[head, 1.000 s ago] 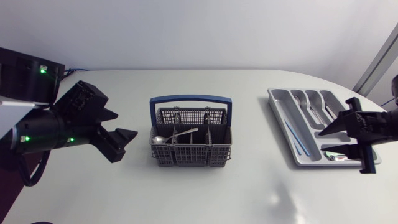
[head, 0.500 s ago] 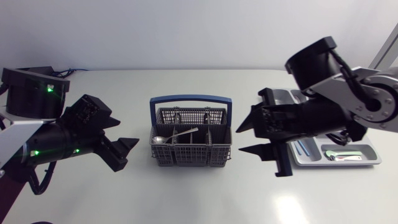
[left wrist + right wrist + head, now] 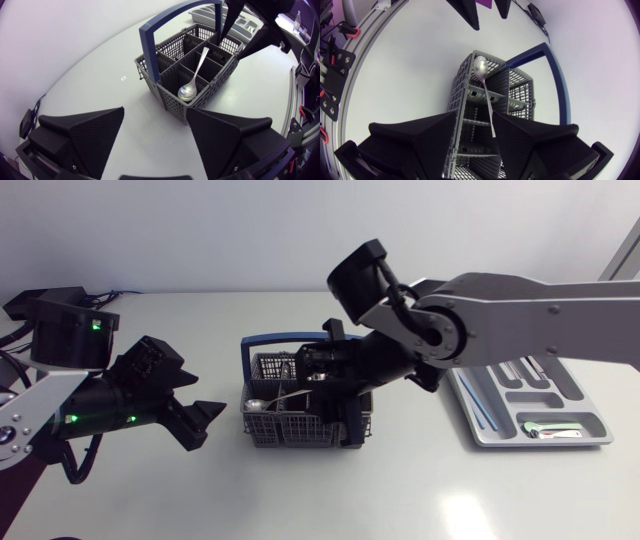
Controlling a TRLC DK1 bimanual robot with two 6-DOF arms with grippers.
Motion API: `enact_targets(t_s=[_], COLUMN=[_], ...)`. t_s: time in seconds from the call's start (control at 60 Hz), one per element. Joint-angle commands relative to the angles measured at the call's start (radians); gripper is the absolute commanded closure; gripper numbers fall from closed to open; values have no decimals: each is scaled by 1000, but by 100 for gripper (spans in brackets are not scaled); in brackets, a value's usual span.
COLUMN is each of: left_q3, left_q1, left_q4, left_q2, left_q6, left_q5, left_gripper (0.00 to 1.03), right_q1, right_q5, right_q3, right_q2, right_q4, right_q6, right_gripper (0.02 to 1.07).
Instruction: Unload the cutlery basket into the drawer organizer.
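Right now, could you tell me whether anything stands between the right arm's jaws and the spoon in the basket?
Nothing visible does. The open right jaws hang over the basket, the spoon lying across its dividers just ahead of them; the basket's blue handle arches off to one side.

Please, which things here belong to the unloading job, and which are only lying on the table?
Job: grey mesh cutlery basket with blue handle; silver metal spoon across it; grey plastic drawer organizer, cutlery already inside.
Lying about: small black plug with cable.
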Motion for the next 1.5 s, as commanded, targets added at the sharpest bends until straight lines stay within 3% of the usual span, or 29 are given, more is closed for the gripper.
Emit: enact_targets(t_s=[0.0, 0.267, 0.383, 0.6, 1.05, 1.483], left_q3=[-24, -32, -35, -47, -60, -66], left_q1=[15, 25, 32, 34, 38, 38], left_q4=[12, 20, 23, 31, 34, 34], left_q2=[20, 21, 21, 21, 17, 6], left_q6=[34, 52, 61, 66, 74, 74], left_q5=[22, 55, 63, 77, 81, 83], left_gripper=[16, 16, 16, 16, 16, 16], right_q1=[16, 42, 52, 73, 84, 119], right_q5=[16, 58, 73, 115, 197, 285], right_q3=[46, 130, 152, 179, 216, 205], right_q2=[61, 169, 192, 246, 276, 307], right_q4=[12, 24, 22, 18, -70, -79], right_q6=[31, 25, 16, 1, -47, -56], right_gripper=[52, 61, 70, 74, 75, 75])
